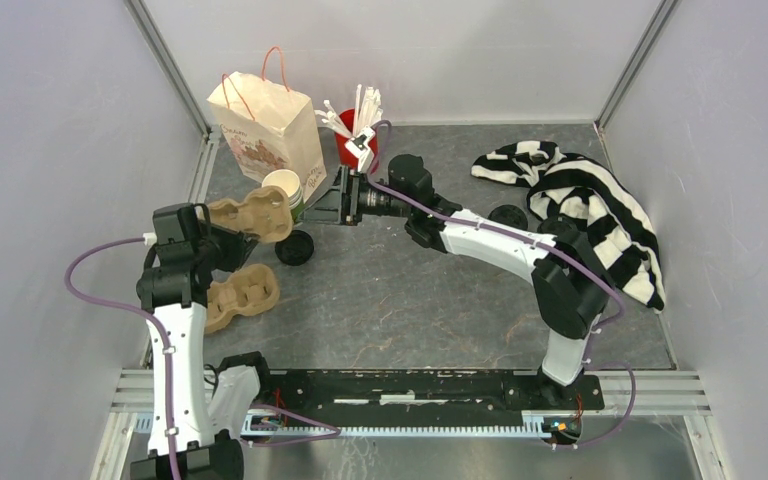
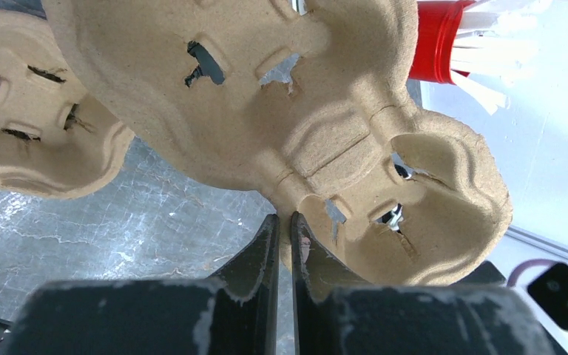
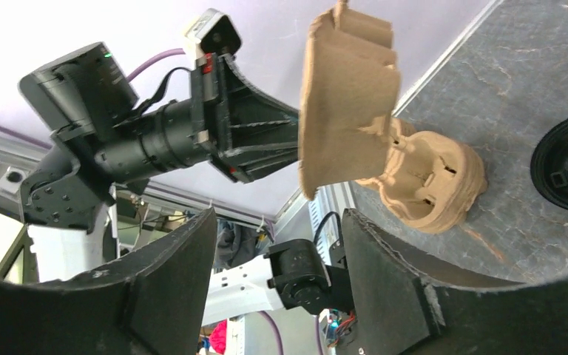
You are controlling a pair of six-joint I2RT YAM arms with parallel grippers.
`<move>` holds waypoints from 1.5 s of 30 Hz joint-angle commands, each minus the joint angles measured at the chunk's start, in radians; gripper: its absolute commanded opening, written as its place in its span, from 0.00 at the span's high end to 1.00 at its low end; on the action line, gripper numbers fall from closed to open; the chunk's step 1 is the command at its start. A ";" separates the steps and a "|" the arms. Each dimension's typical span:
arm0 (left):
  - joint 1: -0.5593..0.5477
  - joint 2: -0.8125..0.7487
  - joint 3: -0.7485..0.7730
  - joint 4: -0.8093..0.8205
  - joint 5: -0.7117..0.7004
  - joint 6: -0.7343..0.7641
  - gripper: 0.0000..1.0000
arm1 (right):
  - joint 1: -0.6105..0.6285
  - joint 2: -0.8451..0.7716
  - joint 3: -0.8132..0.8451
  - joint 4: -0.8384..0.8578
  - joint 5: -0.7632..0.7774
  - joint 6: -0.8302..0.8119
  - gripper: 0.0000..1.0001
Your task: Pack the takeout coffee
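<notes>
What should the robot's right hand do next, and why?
Probably move the right gripper forward and pinch the free edge of the raised cup carrier. The left gripper is shut on the carrier's other edge and holds it tilted in the air. The right jaws stand open, facing it, with nothing between them. A second grip would likely steady it.

No word, number or brand can be read in any view. The largest printed surface is the paper bag (image 1: 265,130) standing at the back left of the counter (image 1: 410,300). Its front carries a reddish-brown picture with a short line of lettering above it (far too small and soft in the top view to spell out a single letter).
</notes>
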 commanded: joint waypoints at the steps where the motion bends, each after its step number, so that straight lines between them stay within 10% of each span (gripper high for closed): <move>1: -0.009 -0.027 -0.002 0.019 0.031 0.040 0.98 | -0.005 0.055 0.036 0.100 0.023 0.042 0.37; 18: -0.015 -0.052 -0.037 0.009 0.041 0.051 0.98 | 0.002 0.107 0.092 0.125 0.043 0.060 0.37; 45: -0.014 -0.058 -0.047 0.009 0.037 0.039 0.98 | 0.044 0.183 0.181 0.050 0.058 0.039 0.74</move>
